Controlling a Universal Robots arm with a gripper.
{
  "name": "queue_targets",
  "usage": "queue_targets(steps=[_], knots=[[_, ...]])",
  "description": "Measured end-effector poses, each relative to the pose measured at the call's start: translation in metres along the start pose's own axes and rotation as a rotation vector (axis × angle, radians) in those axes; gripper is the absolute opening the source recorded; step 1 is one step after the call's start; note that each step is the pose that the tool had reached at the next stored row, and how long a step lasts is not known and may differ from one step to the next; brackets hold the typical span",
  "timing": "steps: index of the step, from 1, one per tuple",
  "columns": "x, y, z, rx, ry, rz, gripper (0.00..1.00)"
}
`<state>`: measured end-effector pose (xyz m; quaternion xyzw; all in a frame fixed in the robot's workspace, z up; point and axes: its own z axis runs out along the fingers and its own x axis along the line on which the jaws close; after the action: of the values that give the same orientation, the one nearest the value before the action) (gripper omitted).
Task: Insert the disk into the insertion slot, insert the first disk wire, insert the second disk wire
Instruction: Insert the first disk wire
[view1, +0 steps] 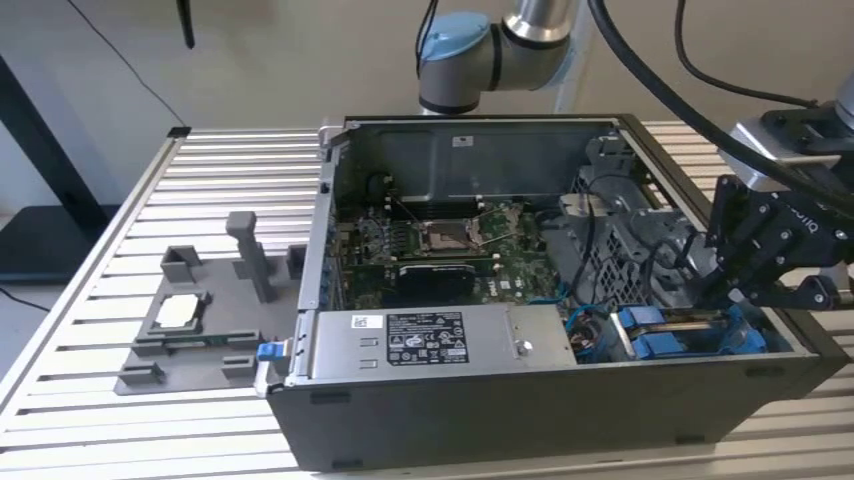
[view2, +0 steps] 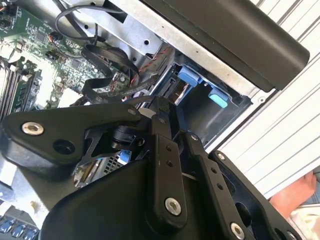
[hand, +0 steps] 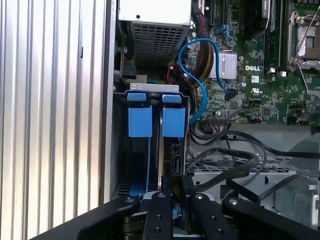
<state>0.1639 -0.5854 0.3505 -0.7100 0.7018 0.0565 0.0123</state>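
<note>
An open computer case (view1: 561, 400) lies on the slatted table. The insertion slot (view1: 667, 345), a dark bay with blue clips, sits in the case's corner at the exterior view's right; it also appears in both wrist views (hand: 140, 122) (view2: 200, 95). My gripper (view1: 721, 295) hangs right over it. A thin dark disk (hand: 172, 155) stands on edge in the bay beside the blue clips, with the fingers (hand: 157, 215) closed on a black wire at its near end. A blue wire (hand: 200, 75) and black wires (hand: 225, 155) lie loose next to the bay.
The grey labelled power-supply box (view1: 427, 345) borders the bay. The motherboard (view1: 441, 240) fills the case floor. A grey fixture (view1: 200, 320) with parts stands on the table at the exterior view's left. A person's hand (view2: 295, 195) rests outside the case wall.
</note>
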Motion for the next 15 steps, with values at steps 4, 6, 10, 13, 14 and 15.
queue_targets(steps=[4, 6, 10, 13, 14, 15], knots=[[0.0, -0.0001, 0.0016, 0.0063, 0.0001, -0.001, 0.19], [0.0, -0.0002, 0.0027, 0.011, 0.0003, -0.001, 0.19], [-0.0007, -0.0004, 0.0062, 0.0162, 0.0001, -0.001, 0.19], [-0.0021, -0.0004, 0.0071, 0.022, -0.0002, 0.0, 0.19], [-0.0024, -0.0004, 0.0073, 0.0244, -0.0002, 0.0, 0.19], [-0.0024, -0.0005, 0.0077, 0.0263, -0.0004, 0.0, 0.19]])
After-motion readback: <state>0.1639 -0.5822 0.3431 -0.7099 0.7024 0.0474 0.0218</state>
